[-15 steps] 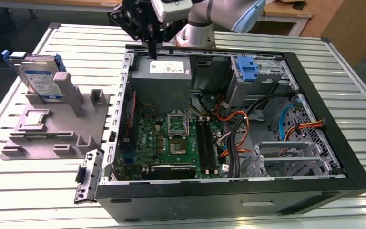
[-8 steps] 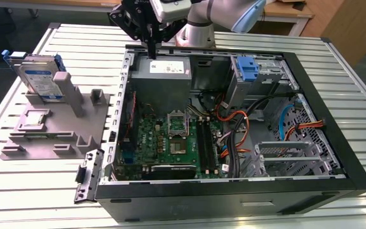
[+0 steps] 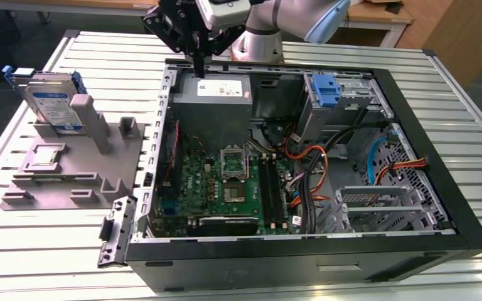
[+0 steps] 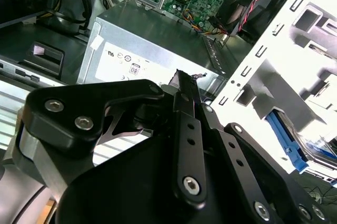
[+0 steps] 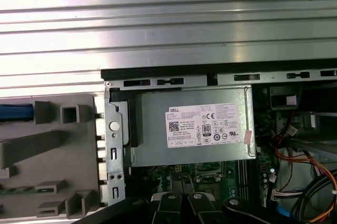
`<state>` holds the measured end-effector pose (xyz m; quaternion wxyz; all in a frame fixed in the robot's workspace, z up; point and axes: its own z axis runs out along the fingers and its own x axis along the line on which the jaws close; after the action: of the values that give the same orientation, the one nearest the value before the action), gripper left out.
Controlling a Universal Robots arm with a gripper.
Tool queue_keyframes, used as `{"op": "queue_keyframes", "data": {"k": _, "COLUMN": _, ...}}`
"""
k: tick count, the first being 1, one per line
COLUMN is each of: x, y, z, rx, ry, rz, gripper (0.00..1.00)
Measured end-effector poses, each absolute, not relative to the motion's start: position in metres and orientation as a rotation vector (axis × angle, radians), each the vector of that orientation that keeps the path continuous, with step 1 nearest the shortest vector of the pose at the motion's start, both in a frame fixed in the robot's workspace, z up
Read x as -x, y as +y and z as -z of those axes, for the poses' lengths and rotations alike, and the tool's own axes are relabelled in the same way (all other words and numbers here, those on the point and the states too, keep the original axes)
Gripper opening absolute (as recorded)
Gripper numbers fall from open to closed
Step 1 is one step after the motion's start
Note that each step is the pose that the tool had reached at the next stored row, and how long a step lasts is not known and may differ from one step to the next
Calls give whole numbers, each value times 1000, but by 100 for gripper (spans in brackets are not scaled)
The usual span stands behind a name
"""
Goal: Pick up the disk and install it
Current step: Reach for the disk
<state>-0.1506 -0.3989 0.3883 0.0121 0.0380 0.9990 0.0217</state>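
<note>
Close to the lens in the second wrist view, the gripper (image 4: 181, 77) hangs over the power supply (image 4: 152, 50), jaws seemingly clenched on nothing. The disk (image 3: 48, 100) stands upright in the grey stand (image 3: 82, 179), well apart at about eight o'clock from the gripper in the exterior view. A clean pick, I judge, wants released jaws squared to the disk's flat faces and a straight lift. The stand's post hides part of the disk, and the drive bay (image 3: 341, 94) is hard to make out.

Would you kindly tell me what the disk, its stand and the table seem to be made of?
The disk has a dull silver casing, likely metal; its glossy blue frame looks plastic. The stand is matte grey and blocky, probably plastic. The table has ribbed silver slats with bright glare, apparently aluminium.
</note>
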Motion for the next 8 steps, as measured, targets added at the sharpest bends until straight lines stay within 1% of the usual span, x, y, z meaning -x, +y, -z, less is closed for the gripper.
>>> {"op": "queue_keyframes", "data": {"k": 8, "x": 155, "y": -399, "z": -388, "rx": -118, "ry": 3114, "rz": -67, "gripper": 10}}
